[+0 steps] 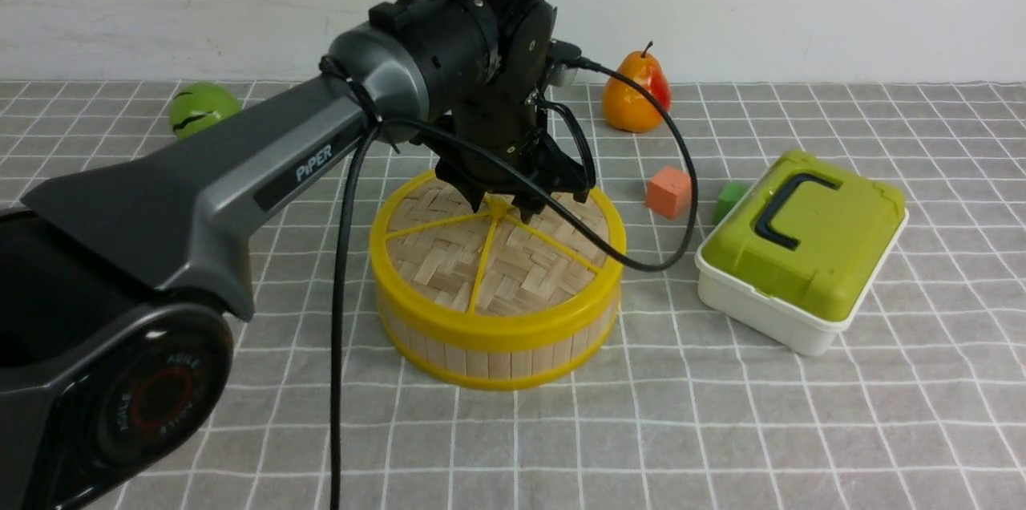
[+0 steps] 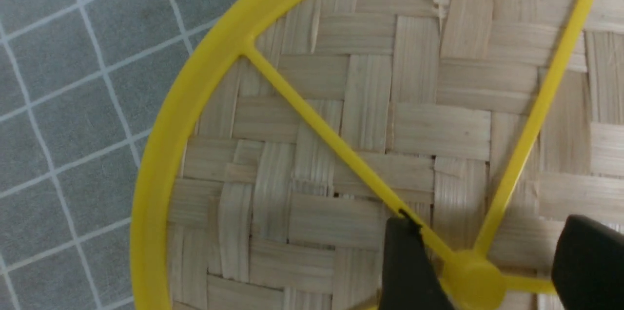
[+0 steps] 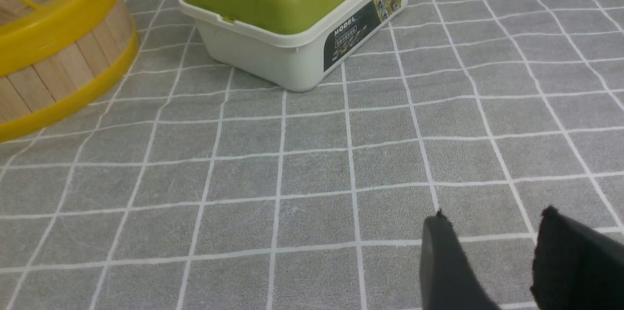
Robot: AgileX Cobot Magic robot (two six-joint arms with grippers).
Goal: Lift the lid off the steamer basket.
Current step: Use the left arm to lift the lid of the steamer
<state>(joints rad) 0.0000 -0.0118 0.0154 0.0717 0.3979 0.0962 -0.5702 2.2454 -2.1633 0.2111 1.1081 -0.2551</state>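
The steamer basket (image 1: 489,354) stands mid-table, round, with pale bamboo slats and yellow rims. The woven lid (image 1: 449,261) with yellow spokes lies flat on top of it. My left gripper (image 1: 503,208) points down over the lid's centre and is open. In the left wrist view its two black fingers (image 2: 404,261) straddle the yellow centre knob (image 2: 475,280), with the left gripper (image 2: 490,222) holding nothing. One finger is close beside the knob; the other stands well apart. The right gripper (image 3: 495,213) hangs open over bare cloth, away from the basket (image 3: 53,71).
A white box with a green lid (image 1: 801,245) sits to the right of the basket. Behind are an orange-red cube (image 1: 668,191), a green cube (image 1: 729,200), a pear (image 1: 637,93) and a green fruit (image 1: 204,109). The left arm's black cable (image 1: 685,197) loops right of the basket.
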